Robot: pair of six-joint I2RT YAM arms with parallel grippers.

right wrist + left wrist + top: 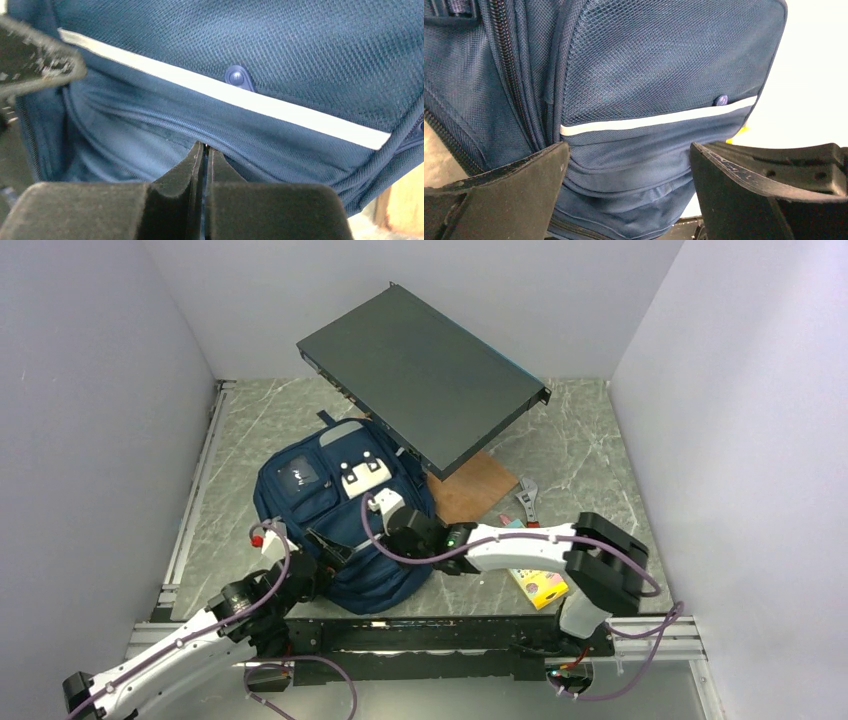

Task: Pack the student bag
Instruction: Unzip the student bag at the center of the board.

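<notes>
The student bag [340, 510] is a navy blue backpack with light stripes, lying on the marble table in front of both arms. My left gripper [325, 548] is open at the bag's near left side. In the left wrist view its fingers [514, 180] straddle a bulge of the bag [649, 65] below a pale stripe, with gaps on both sides. My right gripper [397, 535] is on the bag's near right part. In the right wrist view it [205, 146] is shut, and a thin sliver of the bag's blue fabric [300, 45] shows between its tips.
A large dark grey flat case [425, 370] stands tilted behind the bag, over a brown board [472, 488]. A wrench [528, 502] and a yellow and pink box [538, 585] lie to the right, by the right arm. White walls close in three sides.
</notes>
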